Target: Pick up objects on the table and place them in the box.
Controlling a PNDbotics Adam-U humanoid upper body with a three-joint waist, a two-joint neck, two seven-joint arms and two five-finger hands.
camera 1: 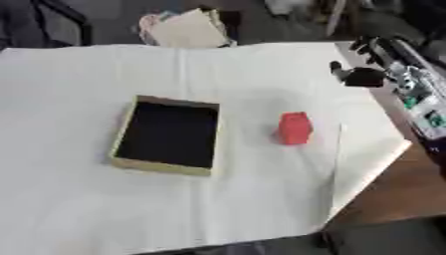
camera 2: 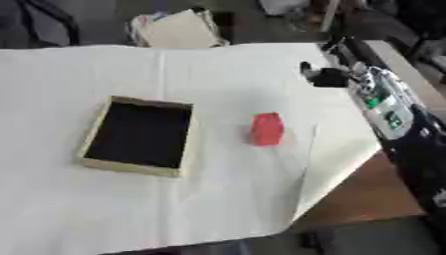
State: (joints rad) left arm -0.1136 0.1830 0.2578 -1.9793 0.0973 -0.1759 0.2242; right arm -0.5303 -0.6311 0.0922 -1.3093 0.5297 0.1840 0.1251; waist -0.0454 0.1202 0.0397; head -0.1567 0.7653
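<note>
a shallow square box (camera 1: 166,135) with pale yellow walls and a black inside sits on the bench (camera 1: 87,209), which is covered by a white sheet. to its right, apart from it, stands a small red block (camera 1: 294,128) on the sheet. the right hand (camera 2: 324,75), black, hangs over the far right edge of the sheet, well apart from the block; whether its fingers are clenched or released cannot be told. its arm (camera 2: 392,117) runs along the right side. the box holds nothing visible.
</note>
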